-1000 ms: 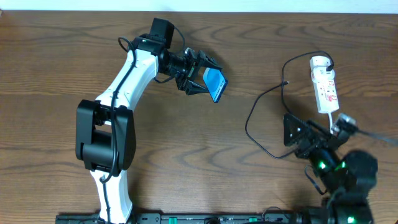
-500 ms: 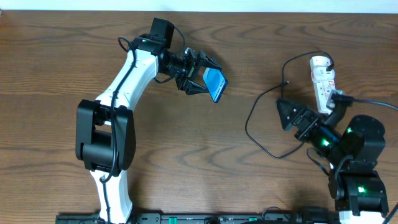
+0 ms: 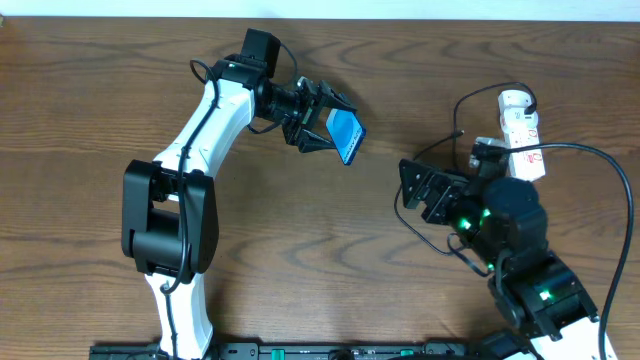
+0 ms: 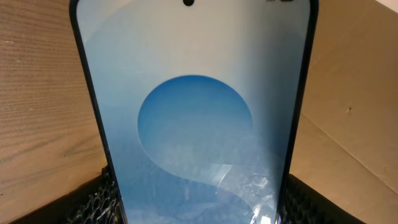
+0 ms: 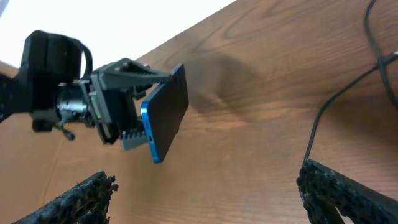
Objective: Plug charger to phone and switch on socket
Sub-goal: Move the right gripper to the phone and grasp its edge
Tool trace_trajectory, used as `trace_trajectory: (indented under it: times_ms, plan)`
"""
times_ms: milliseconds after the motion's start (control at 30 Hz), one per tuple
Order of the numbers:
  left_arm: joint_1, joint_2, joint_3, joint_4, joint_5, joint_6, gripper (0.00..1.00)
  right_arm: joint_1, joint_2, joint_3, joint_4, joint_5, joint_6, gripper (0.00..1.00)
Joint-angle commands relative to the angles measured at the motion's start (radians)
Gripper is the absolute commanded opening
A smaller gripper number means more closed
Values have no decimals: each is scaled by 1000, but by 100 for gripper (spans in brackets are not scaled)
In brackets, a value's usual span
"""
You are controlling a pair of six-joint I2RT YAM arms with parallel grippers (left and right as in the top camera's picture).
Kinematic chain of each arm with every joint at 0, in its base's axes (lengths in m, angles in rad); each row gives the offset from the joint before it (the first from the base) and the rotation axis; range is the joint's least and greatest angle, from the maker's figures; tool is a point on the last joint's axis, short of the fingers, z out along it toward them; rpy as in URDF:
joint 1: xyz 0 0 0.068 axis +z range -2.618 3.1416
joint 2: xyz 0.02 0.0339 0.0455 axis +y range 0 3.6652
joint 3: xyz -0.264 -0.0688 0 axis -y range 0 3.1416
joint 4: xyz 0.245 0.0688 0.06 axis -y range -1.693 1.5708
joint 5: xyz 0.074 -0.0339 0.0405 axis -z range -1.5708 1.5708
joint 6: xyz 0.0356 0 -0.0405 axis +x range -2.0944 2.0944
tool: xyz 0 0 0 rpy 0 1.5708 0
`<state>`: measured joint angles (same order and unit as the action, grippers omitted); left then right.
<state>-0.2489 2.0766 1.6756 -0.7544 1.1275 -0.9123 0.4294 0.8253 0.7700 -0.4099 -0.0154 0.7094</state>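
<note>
Black charger (image 3: 432, 150) runs just beside the spread, empty right hand (image 3: 413, 188); best gripped close behind its plug tip. Left hand (image 3: 333, 126), clamped on the phone (image 3: 348, 138), should hold steady.

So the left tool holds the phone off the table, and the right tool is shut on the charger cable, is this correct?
Not quite: the right tool is open and empty, and the charger lies on the table beyond it, as the right wrist view shows. The left tool does hold the phone off the table.
</note>
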Motion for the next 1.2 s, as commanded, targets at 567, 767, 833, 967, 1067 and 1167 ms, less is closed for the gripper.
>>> trace_trajectory:
  times_ms: [567,767,833,967,1067,1167]
  plan:
    - [2,-24,11,2,39,17,72,64,442,396,-239,68,113,89]
    - [2,-24,11,2,40,17,72,170,481,396,-180,102,142,89]
    - [2,-24,11,2,40,17,72,202,494,396,-173,158,142,89]
    - [2,-24,11,2,40,17,71,253,554,396,-143,225,136,95]
    - [2,-24,11,1,40,17,71,254,595,396,-106,227,123,94]
    - [2,-24,11,2,40,17,71,254,643,396,-61,227,123,90]
